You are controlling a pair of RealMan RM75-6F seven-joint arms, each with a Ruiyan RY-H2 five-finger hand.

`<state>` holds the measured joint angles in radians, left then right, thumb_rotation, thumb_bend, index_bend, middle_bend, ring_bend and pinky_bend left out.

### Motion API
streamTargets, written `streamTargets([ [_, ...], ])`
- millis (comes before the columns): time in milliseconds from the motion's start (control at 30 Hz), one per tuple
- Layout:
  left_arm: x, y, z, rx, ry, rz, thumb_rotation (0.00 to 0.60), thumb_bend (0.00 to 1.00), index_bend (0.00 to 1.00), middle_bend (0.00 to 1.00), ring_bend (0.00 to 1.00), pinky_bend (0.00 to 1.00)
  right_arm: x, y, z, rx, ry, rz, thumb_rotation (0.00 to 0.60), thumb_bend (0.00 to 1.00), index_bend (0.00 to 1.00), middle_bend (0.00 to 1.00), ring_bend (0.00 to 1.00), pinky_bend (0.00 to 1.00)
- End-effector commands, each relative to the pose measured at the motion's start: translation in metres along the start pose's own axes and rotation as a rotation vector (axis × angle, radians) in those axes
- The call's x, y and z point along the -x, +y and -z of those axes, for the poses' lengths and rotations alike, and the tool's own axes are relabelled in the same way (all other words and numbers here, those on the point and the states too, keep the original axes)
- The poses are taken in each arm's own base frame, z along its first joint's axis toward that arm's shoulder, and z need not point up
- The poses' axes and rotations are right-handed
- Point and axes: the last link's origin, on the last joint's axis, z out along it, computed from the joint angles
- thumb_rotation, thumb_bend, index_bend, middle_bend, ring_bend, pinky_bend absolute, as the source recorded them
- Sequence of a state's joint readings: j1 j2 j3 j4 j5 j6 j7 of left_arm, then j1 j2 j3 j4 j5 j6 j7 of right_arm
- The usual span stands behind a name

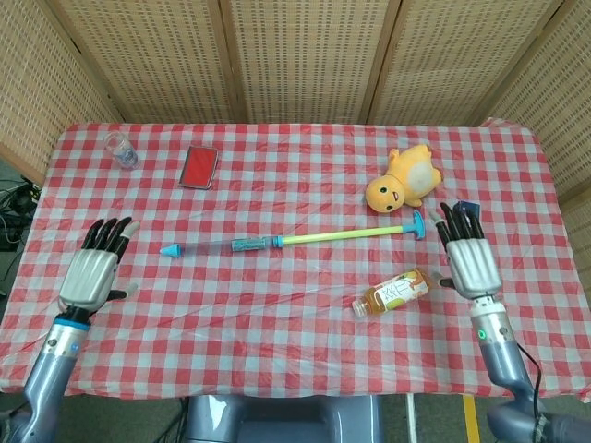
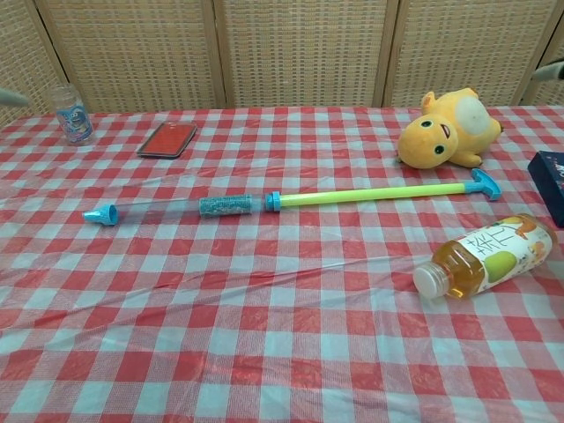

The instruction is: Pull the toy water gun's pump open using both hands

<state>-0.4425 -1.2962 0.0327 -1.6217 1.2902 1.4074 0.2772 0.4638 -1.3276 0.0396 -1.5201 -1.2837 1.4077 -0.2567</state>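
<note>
The toy water gun (image 1: 277, 242) (image 2: 264, 202) lies flat across the middle of the checked table, its yellow-green pump rod (image 1: 342, 235) (image 2: 370, 193) drawn far out of the clear barrel (image 2: 159, 210). Its blue nozzle (image 1: 170, 249) (image 2: 100, 213) points left and its T-handle (image 1: 416, 224) (image 2: 483, 182) lies right. My left hand (image 1: 92, 268) hovers near the table's left front, fingers spread, holding nothing, well clear of the nozzle. Just right of the handle, my right hand (image 1: 466, 254) is spread and holds nothing too.
A yellow plush toy (image 1: 404, 178) (image 2: 445, 129) lies behind the handle. A tea bottle (image 1: 391, 292) (image 2: 483, 256) lies on its side in front of the rod. A red wallet (image 1: 199, 166) (image 2: 166, 139) and a small clear bottle (image 1: 121, 149) (image 2: 71, 115) sit at the back left. A dark box (image 2: 552, 181) lies at the right edge.
</note>
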Motion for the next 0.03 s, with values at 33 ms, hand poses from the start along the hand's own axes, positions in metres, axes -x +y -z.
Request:
streamTargets([
  [33, 0.0064, -0.0115, 0.0295, -0.022, -0.022, -0.015, 0.600, 0.05, 0.00, 0.00, 0.00, 0.00, 0.0061, 0.0112, 0.0570, -0.015, -0.010, 0.015, 0.600, 0.08, 0.00, 0.00, 0.00, 0.00],
])
